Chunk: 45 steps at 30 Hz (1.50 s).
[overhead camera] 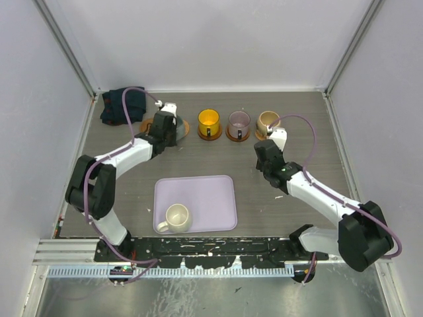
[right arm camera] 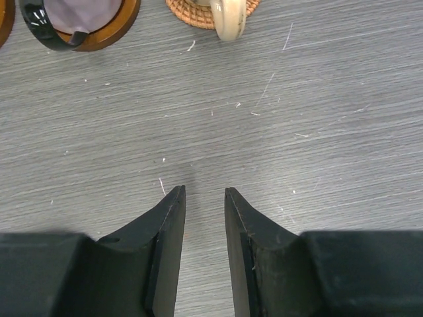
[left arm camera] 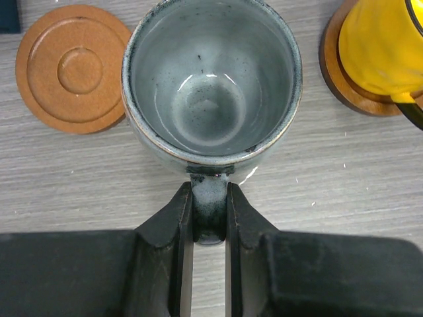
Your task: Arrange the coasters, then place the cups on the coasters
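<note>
left wrist: both pincers (left arm camera: pixel 209 195) clamped on handle of glazed, speckled grey-green cup (left arm camera: pixel 211 92).

Left gripper (left arm camera: pixel 209 191): handle of the gripped cup (left arm camera: pixel 211 79) sits between the fingers (left arm camera: pixel 173 221), touching both, with the bowl straight ahead of the tips. Bare coaster (left arm camera: pixel 73 66) ahead-left of the fingers, just beside that cup. Ahead-right, second cup (left arm camera: pixel 380 46) on second coaster (left arm camera: pixel 344 89).

Right gripper (right arm camera: pixel 203 191): nothing between its fingers, table (right arm camera: pixel 277 119) under the tips. Ahead of them, fourth cup (right arm camera: pixel 229 20) on fourth coaster (right arm camera: pixel 188 12). Ahead-left, third cup (right arm camera: pixel 79 12) on third coaster (right arm camera: pixel 125 23).

Tray (overhead camera: pixel 211 191) well behind both sets of fingertips, between the arms. Tray cup (overhead camera: pixel 177 218) in its near-left corner. Cloth (overhead camera: pixel 124 104) left of the left fingers, in the far corner.
</note>
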Tool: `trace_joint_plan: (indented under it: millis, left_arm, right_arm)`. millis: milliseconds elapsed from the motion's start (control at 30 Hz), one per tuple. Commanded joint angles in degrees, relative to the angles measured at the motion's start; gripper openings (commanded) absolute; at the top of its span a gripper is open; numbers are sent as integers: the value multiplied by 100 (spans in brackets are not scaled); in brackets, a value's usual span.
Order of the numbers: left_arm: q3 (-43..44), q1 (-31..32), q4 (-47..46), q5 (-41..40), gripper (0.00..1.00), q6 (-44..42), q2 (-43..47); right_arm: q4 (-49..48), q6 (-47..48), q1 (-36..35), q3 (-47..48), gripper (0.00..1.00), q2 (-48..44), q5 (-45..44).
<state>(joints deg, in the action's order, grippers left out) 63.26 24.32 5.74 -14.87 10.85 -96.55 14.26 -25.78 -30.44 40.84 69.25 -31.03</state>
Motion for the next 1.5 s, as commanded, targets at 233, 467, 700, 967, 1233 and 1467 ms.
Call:
trace_joint_plan:
  millis: [233,467,700,967,1233,1467]
  left_arm:
    - [790,-174,-1333,143,0,-146,-338]
    - [863,-183,-1488,72,0,-91,-517]
    - [833,-186,-1639,-75,0,-16,-632]
    - [804,-182,-1748,-211,0,13,-637]
    - [803,-180,-1781,-252,0,81,-673]
    - [792,-181,-1795,-323,0,109,-699]
  right_arm:
    - [-172,-51,100,200,36,229,203]
    - [-246,-32,100,260,35,410,336]
    - [-300,-41,99,232,35,448,408]
    - [-345,-57,99,205,35,491,487]
    - [-398,-76,98,236,35,584,589]
    - [-415,-67,101,240,35,624,636]
